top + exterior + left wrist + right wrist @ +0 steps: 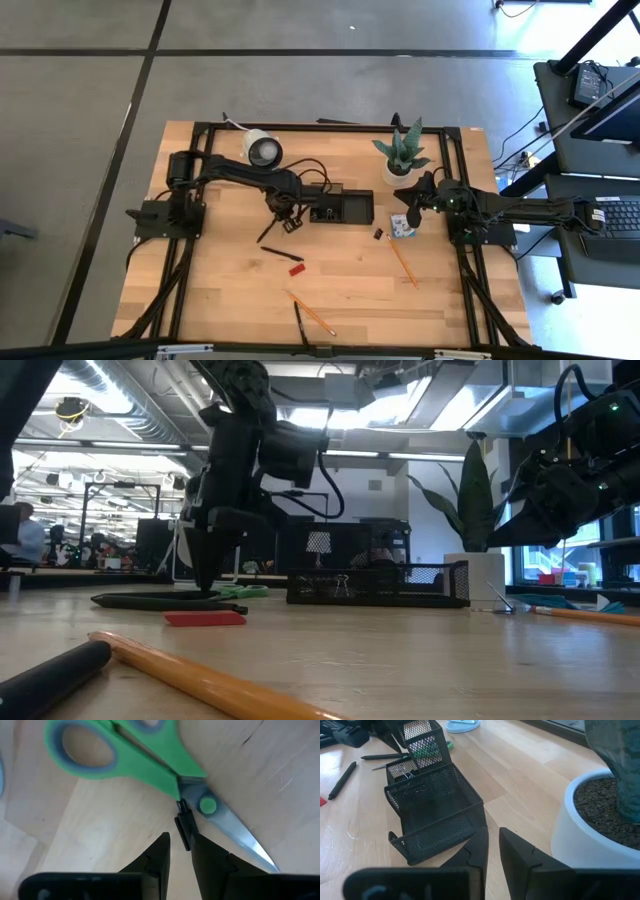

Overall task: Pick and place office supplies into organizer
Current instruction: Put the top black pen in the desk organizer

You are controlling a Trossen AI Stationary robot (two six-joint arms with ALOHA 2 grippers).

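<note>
Green-handled scissors [150, 765] lie flat on the table just left of the black mesh organizer [345, 205]. A black pen [184, 825] lies beside their pivot. My left gripper [180, 842] points straight down with its tips at the table [205, 590]. It is open by a narrow gap, and the pen lies at that gap. My right gripper [493, 845] waits right of the organizer, beside the plant pot. It is open by a slim gap with nothing between its fingers. A binder clip shows inside the organizer [380, 585]. My left gripper comes from above and has the black pen at the gap between its fingers, close along one finger. I cannot tell whether a finger touches the pen. The pen lies on the table next to the scissors' pivot [207, 806].
A potted plant [400, 160] and a white round lamp [262, 150] stand at the back. Toward the near edge lie a black pen [280, 254], a small red block [297, 269] and two orange pencils [403, 262] [312, 313]. A blue pad [403, 228] and another clip [378, 233] lie by the right gripper.
</note>
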